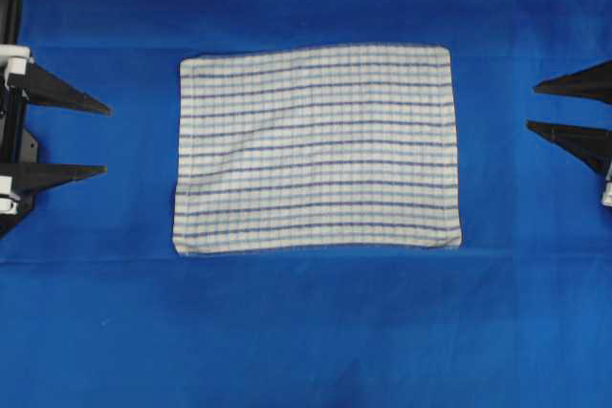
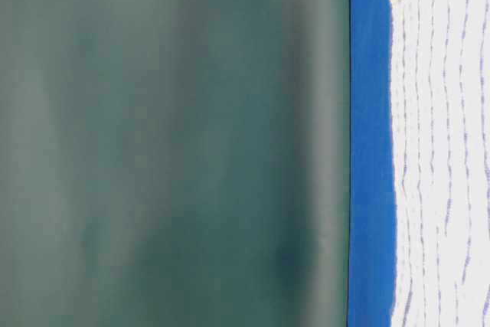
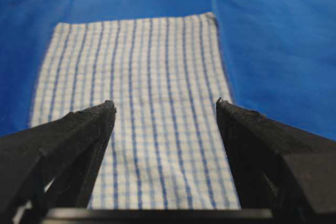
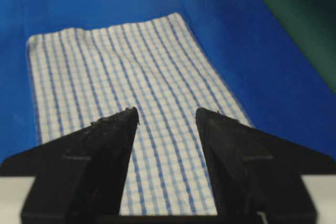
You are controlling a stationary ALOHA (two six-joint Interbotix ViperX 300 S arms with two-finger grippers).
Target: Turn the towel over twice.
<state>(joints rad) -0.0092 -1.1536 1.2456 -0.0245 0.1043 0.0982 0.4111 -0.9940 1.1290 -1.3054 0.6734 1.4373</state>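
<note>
The towel [image 1: 316, 148] lies flat and spread out in the middle of the blue sheet, white with thin blue stripes; it also shows at table level [image 2: 444, 151] and in both wrist views [image 3: 142, 77] [image 4: 115, 72]. My left gripper [image 1: 105, 138] hovers off the towel's left edge, open, with nothing between its black fingers [image 3: 165, 104]. Off the towel's right edge my right gripper [image 1: 531, 107] stands open and empty too [image 4: 167, 111]. Neither gripper touches the towel.
A plain blue sheet [image 1: 306, 332] covers the whole table. A dark green wall [image 2: 168, 143] stands behind the table's far edge. Blue sheet lies bare in front of and behind the towel.
</note>
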